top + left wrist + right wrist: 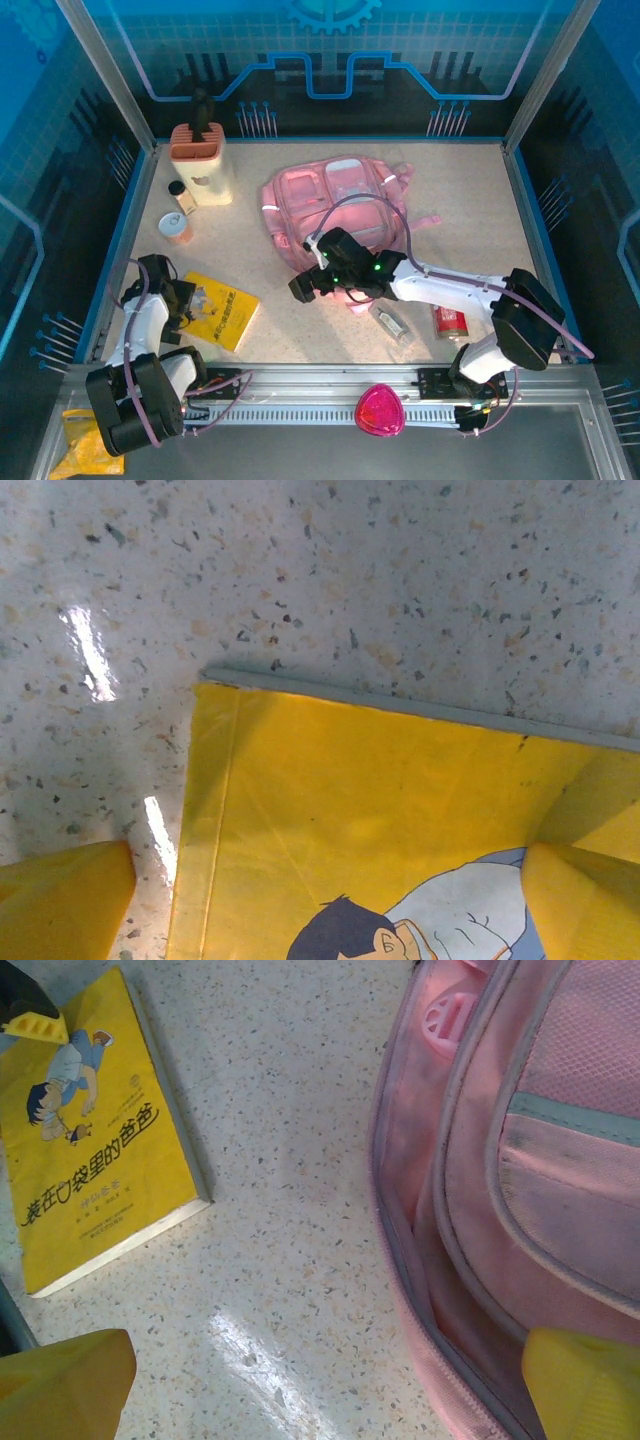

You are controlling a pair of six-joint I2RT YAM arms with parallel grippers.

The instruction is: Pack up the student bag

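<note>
Your student bag (335, 200) is lying mid-table toward the far side. Its zip opening is gaping, contents too dim to tell. Your right gripper (320, 1390) is hovering at its near-left edge, fingers spread wide. Your left gripper (322, 905) is hanging over the yellow book (380, 810), fingers also apart.

Speckled table (250, 240) w/ blue rim (122, 240), alu posts (100, 65) at back corners, blue walls (420, 40) w/ circuit-line print — overhead light glare (250, 1355) on tabletop, slotted rail (300, 408) nr front.
</note>
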